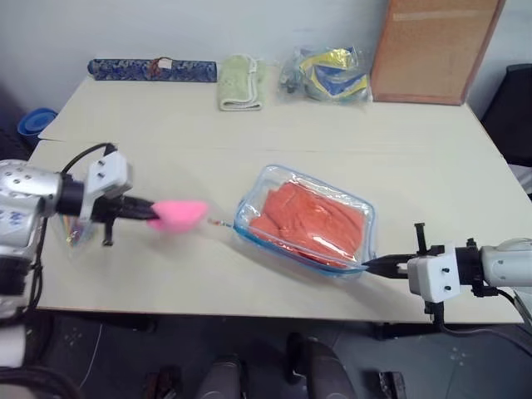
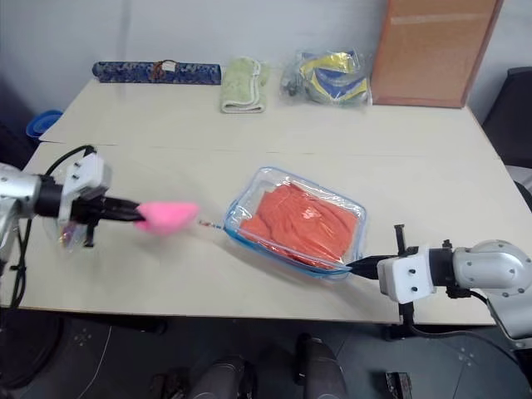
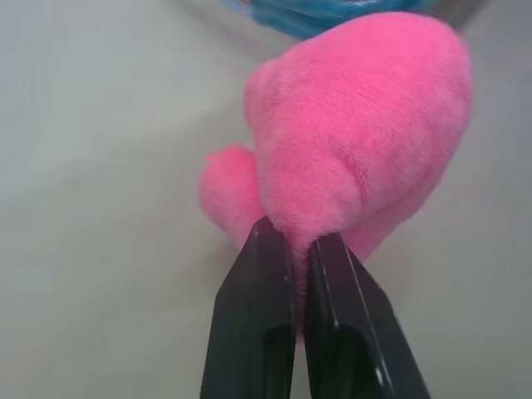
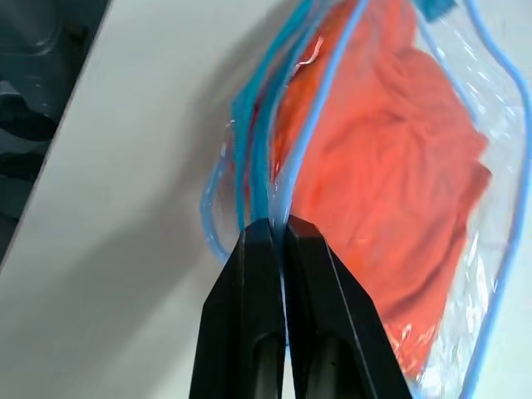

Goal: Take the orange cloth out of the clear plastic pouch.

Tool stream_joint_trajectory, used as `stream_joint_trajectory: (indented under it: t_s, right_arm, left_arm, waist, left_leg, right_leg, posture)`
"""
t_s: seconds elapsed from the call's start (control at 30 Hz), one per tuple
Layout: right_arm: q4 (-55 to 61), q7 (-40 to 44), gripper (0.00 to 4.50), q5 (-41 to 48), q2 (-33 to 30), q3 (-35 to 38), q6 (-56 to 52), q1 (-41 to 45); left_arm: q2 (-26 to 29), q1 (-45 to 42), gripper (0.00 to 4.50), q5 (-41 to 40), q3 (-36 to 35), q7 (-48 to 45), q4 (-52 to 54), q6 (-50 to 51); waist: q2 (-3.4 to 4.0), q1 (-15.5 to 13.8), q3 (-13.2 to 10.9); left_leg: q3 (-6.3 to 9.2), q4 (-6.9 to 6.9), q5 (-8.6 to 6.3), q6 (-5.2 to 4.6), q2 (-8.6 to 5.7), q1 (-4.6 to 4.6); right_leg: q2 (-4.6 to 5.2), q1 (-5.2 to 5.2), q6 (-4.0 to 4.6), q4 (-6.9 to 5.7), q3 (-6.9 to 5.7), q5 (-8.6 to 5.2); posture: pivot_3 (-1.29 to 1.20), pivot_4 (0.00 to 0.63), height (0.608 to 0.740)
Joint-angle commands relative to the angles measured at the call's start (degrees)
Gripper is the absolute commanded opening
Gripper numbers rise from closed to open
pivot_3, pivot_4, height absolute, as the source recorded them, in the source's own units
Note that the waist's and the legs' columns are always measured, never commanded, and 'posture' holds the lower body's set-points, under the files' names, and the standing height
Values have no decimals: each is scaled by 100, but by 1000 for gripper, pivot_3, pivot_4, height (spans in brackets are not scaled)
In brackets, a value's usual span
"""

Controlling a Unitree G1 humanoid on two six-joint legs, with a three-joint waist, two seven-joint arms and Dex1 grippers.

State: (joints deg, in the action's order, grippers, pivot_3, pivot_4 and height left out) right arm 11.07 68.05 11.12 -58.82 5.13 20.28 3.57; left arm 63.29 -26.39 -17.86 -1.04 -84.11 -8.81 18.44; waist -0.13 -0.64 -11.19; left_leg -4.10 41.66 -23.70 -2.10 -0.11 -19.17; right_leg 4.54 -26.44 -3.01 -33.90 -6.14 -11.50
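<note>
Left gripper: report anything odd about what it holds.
The left gripper is shut on a pink plush, not the orange cloth, which lies inside the clear pouch pinched by the right gripper.

Pouch (image 1: pixel 249 208): clear soft plastic, glossy, creased, w/ light-blue trim. Cloth (image 1: pixel 312 218) inside: orange fabric, matt, wrinkled. Plush (image 3: pixel 357 133): pink, fuzzy short pile, matt. Left gripper (image 3: pixel 289 249) and right gripper (image 4: pixel 278 231): black plastic fingers, smooth, semi-gloss; white housings behind, right arm w/ silver metallic-looking shell. Table (image 1: pixel 166 125): pale beige top, smooth, matt. Towel (image 1: pixel 241 81): pale green terry-like cloth, rough nap. Board (image 1: pixel 432 50): brown, grainy cork-like face w/ lighter wood-look frame. Bag (image 1: pixel 327 75): clear crinkly film, shiny. Roll (image 1: pixel 152 70): dark blue patterned cloth.
</note>
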Motion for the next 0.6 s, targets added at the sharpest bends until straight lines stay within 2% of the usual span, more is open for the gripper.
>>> stream_joint_trajectory:
  t_s: [0.03, 0.13, 0.23, 0.43, 0.57, 0.6]
  right_arm:
    - [58, -181, 89, 3, 34, 183, -29, -21]
    - [210, -277, 89, 103, 74, 136, -347, -34]
    - [401, -312, 633, 219, 100, 111, -678, -101]
    - [832, -444, 2586, 342, 98, 339, -1035, -458]
    - [1023, -675, 3945, 431, 153, 609, -1441, -688]
    - [1118, -754, 3958, 560, 194, 693, -1647, -728]
  left_arm:
    - [144, 301, 0, 49, -210, 76, 272, -132]
    - [-155, 82, 0, 354, -79, 549, -58, -408]
    - [-545, -265, 0, 443, -51, 1024, -361, -306]
    - [-612, -87, 1713, 294, -184, 987, -283, -127]
    - [-187, 519, 2974, -79, -389, 496, -154, 584]
    - [-43, 698, 3269, -159, -465, 295, -125, 577]
  waist:
    - [1, -1, -1]
    - [2, -79, -1]
    - [4, -102, -2]
    - [3, -51, -2]
    - [3, -10, -2]
    - [3, 0, -2]
  left_leg:
    - [1, 0, 0, 3, 2, 0]
    - [6, 1, 4, 11, 3, 3]
    - [7, 1, 5, 9, -6, 2]
    - [-2, -7, 3, 8, -1, -1]
    - [-13, -10, 3, 9, 4, 8]
    - [-12, -10, 3, 10, 7, 8]
  right_leg:
    - [-1, 0, 3, -2, -1, -1]
    - [-3, 1, 7, -7, -2, -4]
    - [-3, 1, 7, -15, -2, -4]
    - [-5, -7, 5, -7, -3, -3]
    - [-6, -6, 6, -11, 2, -3]
    - [-7, -6, 7, -11, 4, -4]
  posture:
    - [0, 150, 740]
    - [0, 150, 740]
    - [0, 150, 740]
    - [0, 150, 740]
    - [0, 150, 740]
    - [0, 150, 740]
